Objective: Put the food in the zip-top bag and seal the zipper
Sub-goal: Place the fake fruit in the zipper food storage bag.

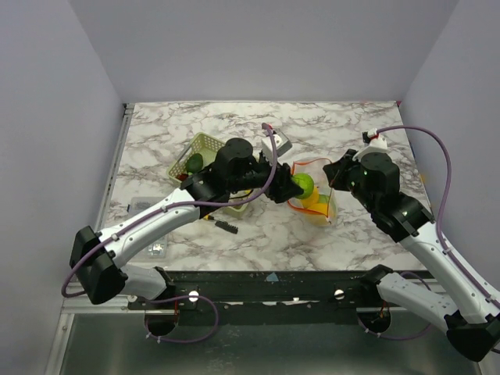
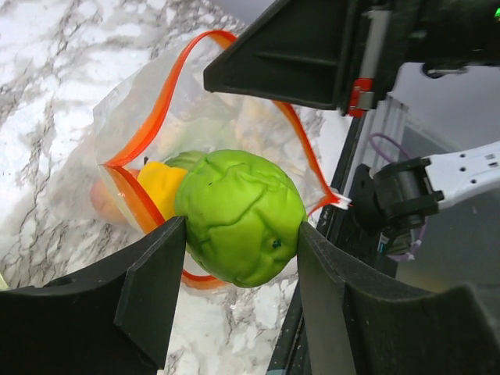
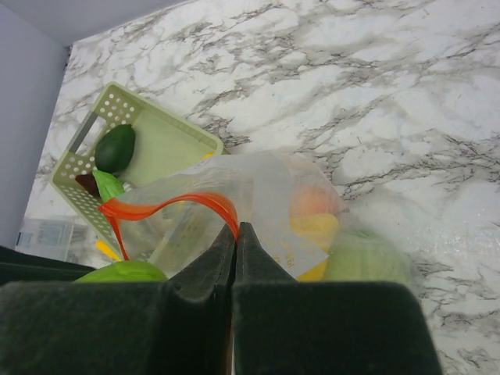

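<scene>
Gripping a light green food piece (image 2: pixel 238 211) by its two flanks, the left gripper (image 2: pixel 241 269) holds it just above the open mouth of the bag (image 2: pixel 141 109), which hangs from the right gripper between the two arms. The piece looks like hollow moulded plastic: light, rigid and lumpy, yet glossy, so I judge it could squirt out of a shallow pinch. The pads (image 2: pixel 152 289) sit across its widest part, which seems the soundest hold. The right gripper (image 3: pixel 236 244) is closed on the zipper (image 3: pixel 176 205), pinching the orange-red rim with a fold of film and lifting that side so the mouth gapes. The bag is thin, limp and slick. It will likely sag or fold wherever it is not held, and only the strip looks stiff enough to be worth pinching. A yellow piece (image 2: pixel 160 187) and an orange piece (image 3: pixel 312 201) are already inside, and a pale green piece (image 3: pixel 363 258) shows through the film in the right wrist view. A dark green piece (image 3: pixel 115 148) lies in the basket (image 3: pixel 168 148), just beside the bag on the left. For sealing, I expect the strip's two halves will need aligning and pressing end to end, since the film itself gives nothing to push against.
</scene>
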{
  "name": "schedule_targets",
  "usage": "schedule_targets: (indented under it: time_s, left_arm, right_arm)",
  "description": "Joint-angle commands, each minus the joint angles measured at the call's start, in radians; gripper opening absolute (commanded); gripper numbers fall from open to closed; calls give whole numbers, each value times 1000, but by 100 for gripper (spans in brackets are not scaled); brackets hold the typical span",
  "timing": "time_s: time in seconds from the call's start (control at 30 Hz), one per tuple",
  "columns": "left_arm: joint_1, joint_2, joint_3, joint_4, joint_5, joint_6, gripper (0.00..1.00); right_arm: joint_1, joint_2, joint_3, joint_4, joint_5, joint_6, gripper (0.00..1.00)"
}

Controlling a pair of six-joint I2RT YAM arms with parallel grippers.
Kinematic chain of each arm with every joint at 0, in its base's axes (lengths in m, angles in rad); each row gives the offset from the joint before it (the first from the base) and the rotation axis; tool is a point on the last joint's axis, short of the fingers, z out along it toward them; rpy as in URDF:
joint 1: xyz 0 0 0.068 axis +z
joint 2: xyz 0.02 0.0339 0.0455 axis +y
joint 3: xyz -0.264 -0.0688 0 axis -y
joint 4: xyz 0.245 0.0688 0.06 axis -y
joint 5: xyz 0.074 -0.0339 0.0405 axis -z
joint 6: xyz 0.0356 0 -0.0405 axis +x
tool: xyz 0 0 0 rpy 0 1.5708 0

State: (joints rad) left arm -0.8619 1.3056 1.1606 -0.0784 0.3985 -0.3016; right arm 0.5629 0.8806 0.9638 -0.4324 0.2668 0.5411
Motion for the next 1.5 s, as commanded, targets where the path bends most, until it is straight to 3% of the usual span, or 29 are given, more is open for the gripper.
schedule_targets:
  time_s: [0.0, 0.23, 0.43, 0.87, 1.03, 1.13, 1.33, 1.47]
  left_arm:
    - [-19, 86, 84, -53, -86, 49, 4]
    - [-61, 146, 97, -35, -317, 95, 4]
    - [-65, 192, 89, 4, -426, 55, 9]
    - [-65, 325, 213, 33, -438, -68, 16]
    - [-68, 361, 137, 161, -611, -233, 16]
    - [-69, 404, 96, 290, -642, -268, 17]
    - [-73, 493, 145, 321, -722, -308, 24]
    - [-78, 457, 123, 308, -714, -320, 27]
  right_arm:
    - [5, -15, 44, 18, -17, 16, 1]
    - [5, -35, 26, 26, -27, 32, 1]
    - [5, -32, 17, 36, -41, 36, 1]
    - [5, -7, 29, 45, -93, 61, 1]
    - [4, -4, 10, 80, -130, 104, 1]
    - [4, -9, 9, 93, -161, 114, 1]
    - [4, -18, -12, 95, -207, 136, 1]
    - [5, -48, -63, 115, -213, 156, 1]
